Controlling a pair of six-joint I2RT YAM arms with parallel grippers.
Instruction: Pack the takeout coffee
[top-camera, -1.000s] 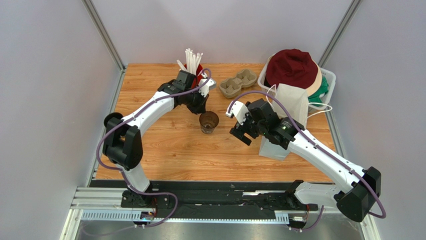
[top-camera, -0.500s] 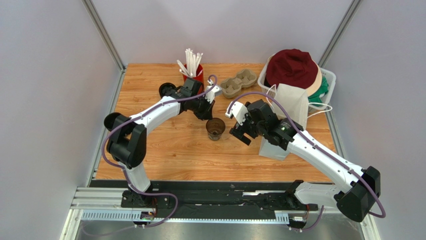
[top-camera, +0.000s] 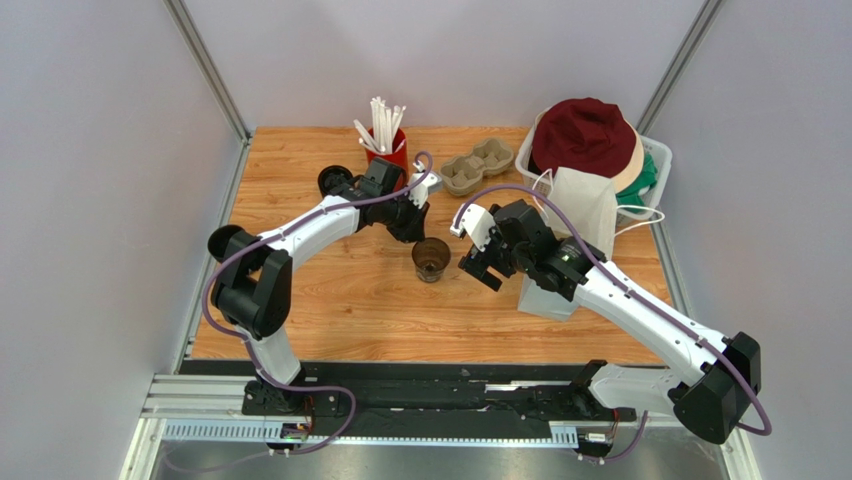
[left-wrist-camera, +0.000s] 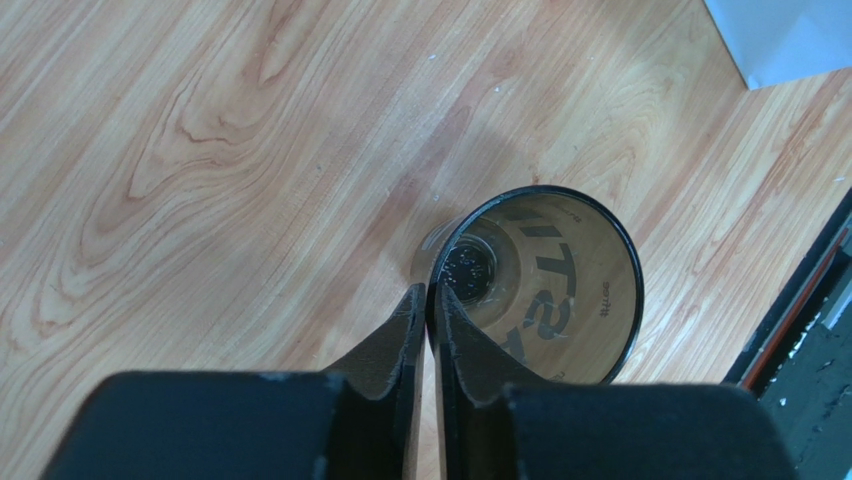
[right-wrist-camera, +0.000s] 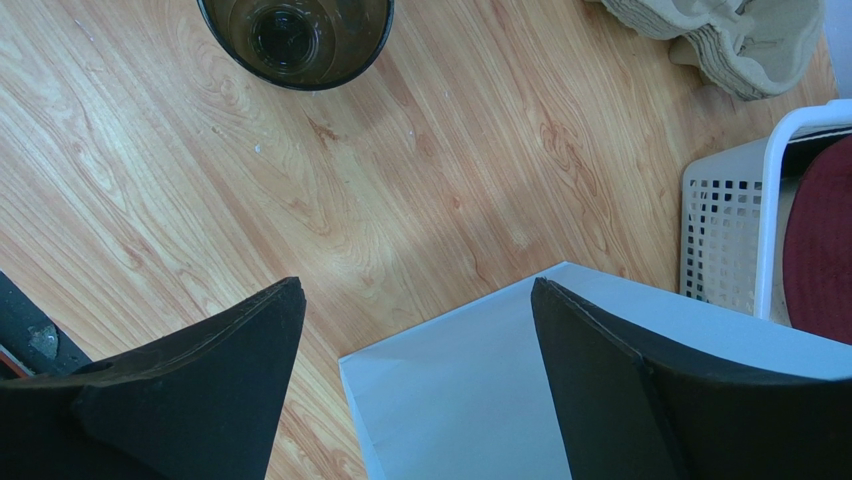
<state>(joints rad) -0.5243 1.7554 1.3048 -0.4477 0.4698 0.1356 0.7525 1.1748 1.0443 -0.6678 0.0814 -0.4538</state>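
The left pincer (top-camera: 418, 236) is pressed almost together across the wall of the small brown open-topped cup (top-camera: 431, 259). In the left wrist view (left-wrist-camera: 430, 290), one finger is set inside the dark rim and one outside, with only a thin slit left between them. A rim pinch is probably used because the cup (left-wrist-camera: 560, 290) is wide and thin-walled, so its edge is the easiest part to grasp. The cup is stood upright on the light wooden table (top-camera: 330, 300), near the upright white paper bag (top-camera: 548, 296) on the side facing the left arm. No lid is seen on it.

The right pincer (top-camera: 480, 262) is spread wide and nothing is held in it. It is hung over the bag's cup-side edge (right-wrist-camera: 415, 290), with the cup (right-wrist-camera: 295, 40) just ahead of it. This is presumably so that the cup can be taken over or the bag (right-wrist-camera: 480, 390) steadied.
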